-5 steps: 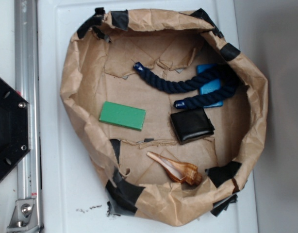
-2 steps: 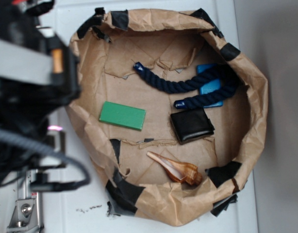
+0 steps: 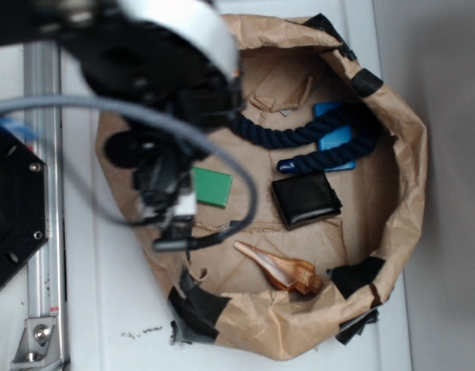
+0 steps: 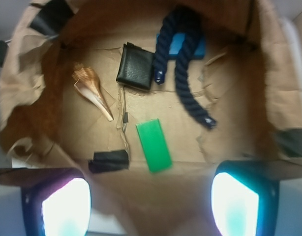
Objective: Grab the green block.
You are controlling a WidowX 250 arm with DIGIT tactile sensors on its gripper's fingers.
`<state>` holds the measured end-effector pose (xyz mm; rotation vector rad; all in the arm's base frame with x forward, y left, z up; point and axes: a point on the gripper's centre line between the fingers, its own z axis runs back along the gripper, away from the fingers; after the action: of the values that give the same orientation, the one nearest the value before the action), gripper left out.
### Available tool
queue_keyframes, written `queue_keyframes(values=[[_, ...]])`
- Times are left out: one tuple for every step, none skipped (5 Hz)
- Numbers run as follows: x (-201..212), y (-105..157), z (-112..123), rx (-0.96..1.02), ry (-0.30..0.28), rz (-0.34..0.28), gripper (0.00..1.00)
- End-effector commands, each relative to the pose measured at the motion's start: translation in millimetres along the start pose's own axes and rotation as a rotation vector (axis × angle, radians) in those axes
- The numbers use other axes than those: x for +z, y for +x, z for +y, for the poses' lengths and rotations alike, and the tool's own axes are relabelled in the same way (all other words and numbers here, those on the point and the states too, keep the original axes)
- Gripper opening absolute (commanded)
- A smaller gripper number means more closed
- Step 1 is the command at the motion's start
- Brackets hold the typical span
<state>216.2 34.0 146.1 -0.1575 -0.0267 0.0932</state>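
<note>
Claw (image 4: 151,206) hangs above the near wall of the brown paper bin (image 4: 269,98), w/ both fingers (image 4: 242,204) spread wide at the bottom corners of the wrist view & nothing between them. In the exterior view the arm (image 3: 156,69) is a dark blur over the bin's left half; claw tips can't be made out there.

Green block (image 4: 154,146) lies flat on the bin floor, just ahead of the claw & roughly centred btwn the two fingers, long side pointing away from the claw, slightly angled. Not touched. Exterior view shows only its right end (image 3: 212,187); rest is hidden under the arm.

Strip of black tape (image 4: 109,161) sits just beside the block, to its left in the wrist view.

Further ahead: black wallet (image 4: 135,66), flat, left of centre. Seashell (image 4: 92,89) further left, pointed end toward the block. Dark blue rope (image 4: 188,83) curves ahead & to the right, one end next to the wallet, part of it lying over the blue flat rectangle (image 4: 181,45) at the far side.

Bin sits on a white table (image 3: 106,309).
</note>
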Motion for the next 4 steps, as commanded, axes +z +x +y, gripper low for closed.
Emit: queue_keyframes(values=[[-45,14,3,0.062,0.005,0.069,1.00],[-70,-3,-11,-0.019,0.083,0.098,1.00],[-96,-13,-9,-0.021,0.145,0.071,1.00],[-108,-17,5,-0.037,0.148,0.091,1.00]])
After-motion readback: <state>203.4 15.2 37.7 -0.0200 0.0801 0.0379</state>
